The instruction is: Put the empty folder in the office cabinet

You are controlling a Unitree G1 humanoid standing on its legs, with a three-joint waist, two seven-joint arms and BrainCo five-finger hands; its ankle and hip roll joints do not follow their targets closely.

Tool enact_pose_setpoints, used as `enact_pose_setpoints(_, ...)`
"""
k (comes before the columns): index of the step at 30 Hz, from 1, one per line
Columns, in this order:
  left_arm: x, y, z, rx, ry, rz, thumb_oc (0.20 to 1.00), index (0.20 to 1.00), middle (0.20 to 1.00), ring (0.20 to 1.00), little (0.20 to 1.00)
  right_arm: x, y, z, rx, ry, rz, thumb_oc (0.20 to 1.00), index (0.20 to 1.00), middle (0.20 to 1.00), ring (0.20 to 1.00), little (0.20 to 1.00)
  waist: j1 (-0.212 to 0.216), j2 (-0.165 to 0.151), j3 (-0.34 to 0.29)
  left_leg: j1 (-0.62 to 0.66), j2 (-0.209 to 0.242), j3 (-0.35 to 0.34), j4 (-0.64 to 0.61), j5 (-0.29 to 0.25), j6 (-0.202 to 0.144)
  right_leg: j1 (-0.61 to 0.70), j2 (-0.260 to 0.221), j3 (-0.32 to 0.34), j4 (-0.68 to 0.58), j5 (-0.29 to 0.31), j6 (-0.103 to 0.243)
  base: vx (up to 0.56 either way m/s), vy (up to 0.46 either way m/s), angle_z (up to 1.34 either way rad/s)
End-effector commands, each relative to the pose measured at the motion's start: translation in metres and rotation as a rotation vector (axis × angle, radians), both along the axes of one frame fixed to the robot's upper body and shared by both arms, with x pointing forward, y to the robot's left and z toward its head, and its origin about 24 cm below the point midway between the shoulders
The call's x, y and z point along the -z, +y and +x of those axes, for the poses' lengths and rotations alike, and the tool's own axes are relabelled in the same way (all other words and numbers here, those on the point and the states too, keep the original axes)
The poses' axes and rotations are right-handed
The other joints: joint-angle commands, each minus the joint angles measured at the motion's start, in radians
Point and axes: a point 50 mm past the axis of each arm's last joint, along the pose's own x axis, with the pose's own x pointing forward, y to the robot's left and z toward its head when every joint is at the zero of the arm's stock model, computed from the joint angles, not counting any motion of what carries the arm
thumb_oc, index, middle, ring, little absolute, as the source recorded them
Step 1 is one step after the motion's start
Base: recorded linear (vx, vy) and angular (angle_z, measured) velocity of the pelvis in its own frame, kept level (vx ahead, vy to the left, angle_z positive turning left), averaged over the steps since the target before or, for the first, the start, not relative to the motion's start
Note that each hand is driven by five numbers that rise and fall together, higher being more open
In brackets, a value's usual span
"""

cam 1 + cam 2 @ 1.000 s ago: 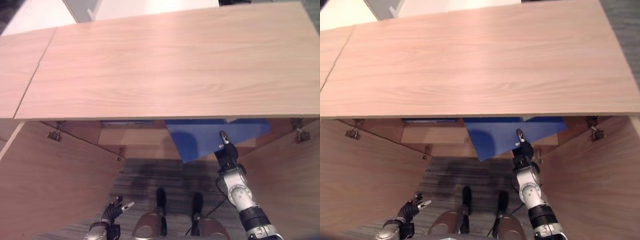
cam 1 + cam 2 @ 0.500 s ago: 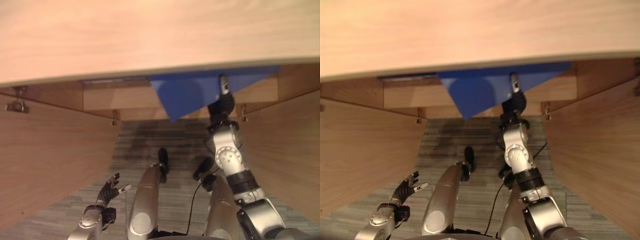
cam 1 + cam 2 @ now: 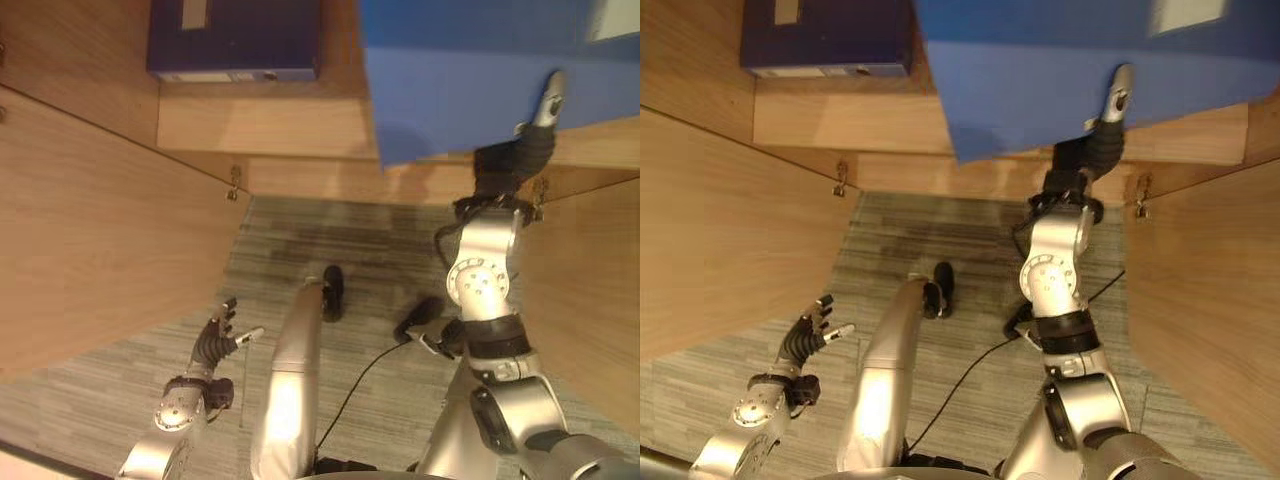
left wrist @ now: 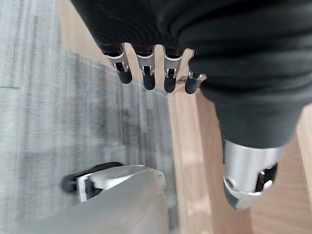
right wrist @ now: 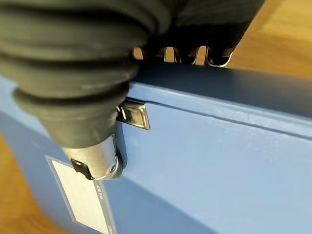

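Right hand [image 3: 1092, 150] fingers clamped on blue folder [image 3: 1040, 60] | folder had advanced over cabinet shelf [image 3: 260, 125], beside dark binder [image 3: 235, 38] | left hand [image 3: 215, 340] fingers apart, idle.

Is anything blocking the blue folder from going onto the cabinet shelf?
Nothing visible. The blue folder, gripped by the right hand, already reaches over the shelf. A dark box sits off to the left, apart from it.

— What's underfoot?
— Grey striped carpet [image 3: 300, 240], darker near the cabinet.
— And around it?
— Light wooden doors stand open, one on the left [image 3: 90, 220], one on the right [image 3: 1210, 300]. A wooden shelf [image 3: 260, 125] holds a dark blue box [image 3: 235, 40].
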Motion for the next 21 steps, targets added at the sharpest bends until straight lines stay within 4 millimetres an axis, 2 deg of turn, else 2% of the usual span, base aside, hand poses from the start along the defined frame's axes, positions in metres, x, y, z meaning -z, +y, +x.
enact_pose_setpoints(1, -0.006, 0.008, -0.011, -0.023, -0.026, 0.061, 1.0, 1.0, 1.0, 1.0, 1.0, -0.04, -0.015, -0.014, 0.158, -0.109, -0.031, 0.2, 0.2, 0.2, 0.2, 0.2, 0.014, 0.005, -0.092, 0.012, -0.019, -0.027, 0.063, -0.125, 0.046, 0.051, -0.004, 0.15, -0.011, -0.042, 0.024, 0.04, -0.023, 0.09)
enact_pose_setpoints(6, -0.006, 0.009, -0.008, -0.021, -0.018, 0.079, 1.0, 1.0, 1.0, 1.0, 1.0, -0.047, -0.035, 0.004, 0.239, -0.008, 0.065, 0.2, 0.2, 0.2, 0.2, 0.2, 0.024, -0.003, -0.116, 0.008, -0.021, -0.032, 0.067, -0.132, 0.043, 0.045, -0.01, 0.152, 0.0, -0.047, 0.027, 0.02, -0.02, 0.09)
enact_pose_setpoints(8, -0.007, 0.013, -0.004, -0.026, -0.015, 0.109, 1.0, 1.0, 1.0, 1.0, 1.0, -0.054, -0.052, 0.021, 0.294, 0.103, 0.151, 0.2, 0.2, 0.2, 0.2, 0.2, 0.034, -0.012, -0.135, 0.027, -0.02, -0.039, 0.042, -0.128, 0.036, 0.072, -0.007, 0.145, -0.028, -0.042, 0.034, 0.0, -0.049, 0.04)
enact_pose_setpoints(11, -0.004, 0.015, -0.003, -0.033, -0.002, 0.115, 1.0, 1.0, 1.0, 1.0, 1.0, -0.053, -0.06, 0.029, 0.332, 0.199, 0.186, 0.2, 0.2, 0.2, 0.2, 0.2, 0.038, -0.018, -0.147, 0.045, -0.019, -0.043, 0.014, -0.121, 0.031, 0.101, -0.003, 0.133, -0.056, -0.034, 0.042, -0.02, -0.022, 0.06)
enact_pose_setpoints(15, -0.004, 0.017, -0.001, -0.029, 0.003, 0.138, 1.0, 1.0, 1.0, 1.0, 1.0, -0.061, -0.058, 0.036, 0.353, 0.29, 0.181, 0.2, 0.2, 0.2, 0.2, 0.2, 0.037, -0.024, -0.152, 0.076, -0.018, -0.044, -0.024, -0.112, 0.025, 0.138, 0.007, 0.12, -0.099, -0.02, 0.054, -0.02, 0.001, 0.03)
enact_pose_setpoints(21, -0.003, 0.016, 0.002, -0.021, -0.002, 0.136, 1.0, 1.0, 1.0, 1.0, 1.0, -0.068, -0.052, 0.041, 0.341, 0.295, 0.14, 0.2, 0.2, 0.2, 0.2, 0.2, 0.039, -0.023, -0.154, 0.08, -0.028, -0.048, -0.042, -0.105, 0.023, 0.146, 0.009, 0.116, -0.115, -0.008, 0.065, -0.01, -0.001, 0.0)
